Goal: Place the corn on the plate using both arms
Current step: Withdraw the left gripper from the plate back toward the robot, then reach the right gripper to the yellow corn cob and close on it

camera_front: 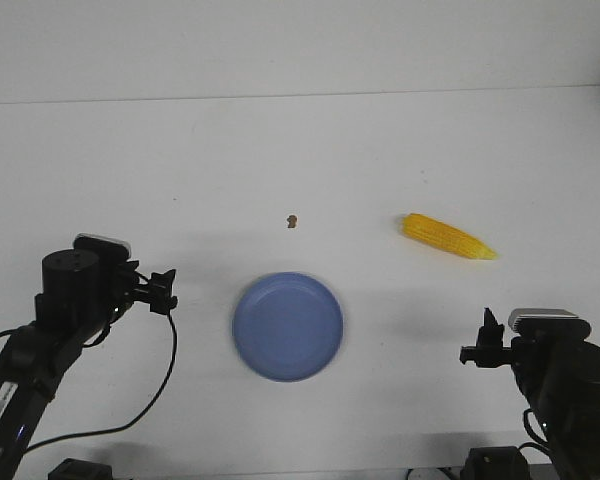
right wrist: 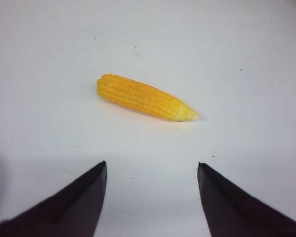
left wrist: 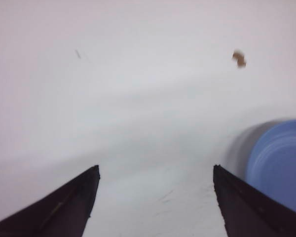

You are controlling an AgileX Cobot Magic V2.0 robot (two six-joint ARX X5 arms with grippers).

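Note:
The yellow corn (camera_front: 447,237) lies on the white table at the right, its thin end pointing right; the right wrist view shows the corn (right wrist: 145,97) a short way ahead of the fingers. A round blue plate (camera_front: 288,325) sits near the table's front middle, and its rim (left wrist: 281,165) shows at the edge of the left wrist view. My left gripper (camera_front: 163,291) hovers left of the plate, open and empty (left wrist: 155,170). My right gripper (camera_front: 483,340) is at the front right, nearer than the corn, open with nothing between its fingers (right wrist: 152,165).
A tiny brown speck (camera_front: 292,220) lies on the table beyond the plate, also seen as a brown speck (left wrist: 239,59) in the left wrist view. The table's far edge (camera_front: 300,95) meets a pale wall. A black cable (camera_front: 165,375) hangs from the left arm.

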